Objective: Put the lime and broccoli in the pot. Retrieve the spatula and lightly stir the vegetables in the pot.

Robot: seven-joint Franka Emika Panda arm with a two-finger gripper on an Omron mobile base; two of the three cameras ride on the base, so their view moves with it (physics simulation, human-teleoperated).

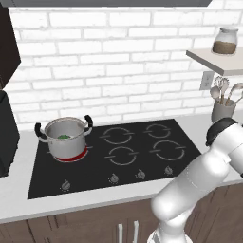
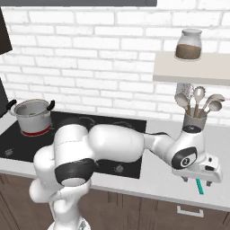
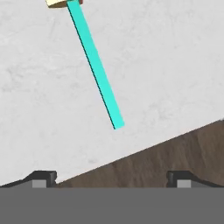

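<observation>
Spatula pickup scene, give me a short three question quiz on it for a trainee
1. True or false: the gripper is shut on the turquoise spatula handle.
2. Where does the pot stand? A) on the front left burner, which glows red B) on the shelf C) beside the utensil cup
3. Fill in: in the hand view, the spatula handle lies flat on the ____, near its front edge.

Key
1. False: the gripper is open above the handle, not touching it.
2. A. Something green shows inside the pot.
3. Counter.
</observation>
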